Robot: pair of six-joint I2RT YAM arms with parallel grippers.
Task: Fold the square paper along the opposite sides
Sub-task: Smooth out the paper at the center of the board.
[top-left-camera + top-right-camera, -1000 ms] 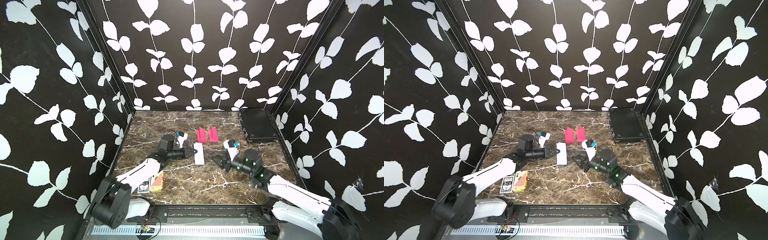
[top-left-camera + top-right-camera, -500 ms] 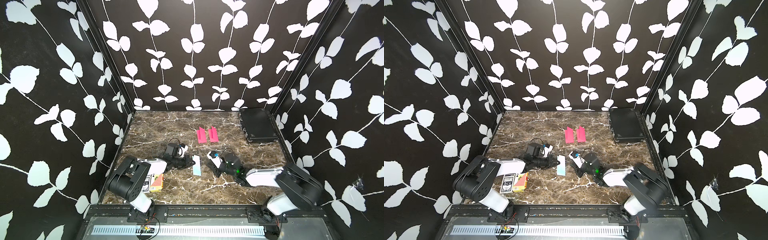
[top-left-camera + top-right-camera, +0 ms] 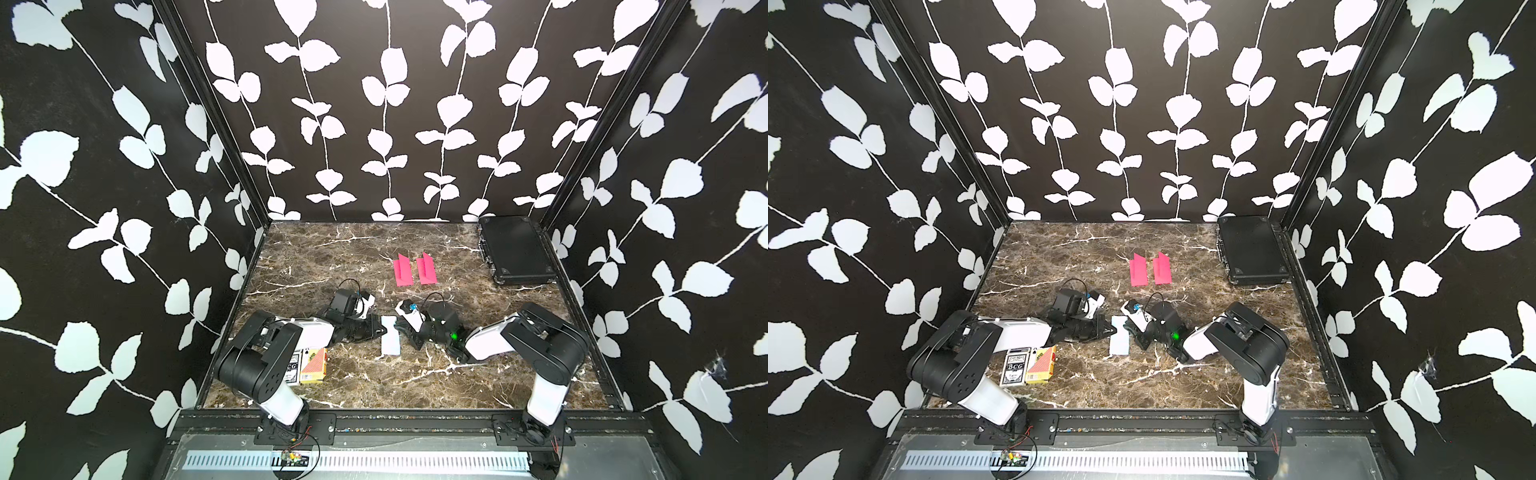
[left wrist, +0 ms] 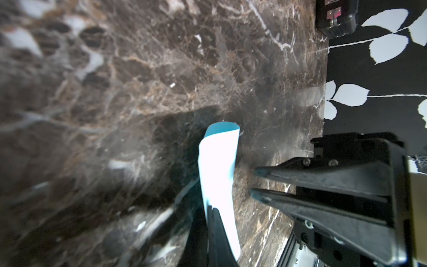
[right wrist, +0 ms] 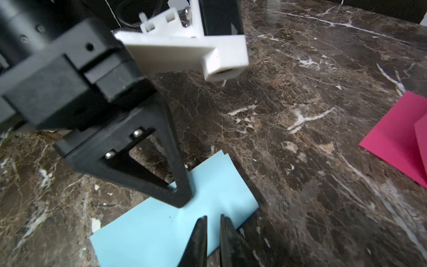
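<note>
Decks of cards nearest: black deck (image 3: 1014,368) and orange deck (image 3: 1041,363), flat, side by side and touching, on the marble table (image 3: 1142,386), tucked against the left arm (image 3: 1021,328).

Left arm and right arm (image 3: 1200,345) both lie low, reaching in toward mid-table.

Paper (image 3: 390,340) sits between the two grippers in both top views. Pale blue, folded to a narrow strip, long axis running near to far. In the left wrist view one end (image 4: 219,138) bows up off the marble, darker blue showing inside the fold.

Left gripper (image 5: 182,201): jaws closed together, tip down on the paper about midway along one long edge. Cannot tell whether it pinches a layer or only presses.

Right gripper (image 5: 212,218): jaws narrow, a slim gap showing, nothing between them. Tips sit at the paper's opposite long edge, facing the left gripper. In the left wrist view a sliver of marble shows between tips and paper.

Farther back: two pink sheets (image 3: 403,272), folded, side by side, close but apart, well clear of the paper.

Farthest: black case (image 3: 515,249), closed, flat in the far right corner by the wall.
</note>
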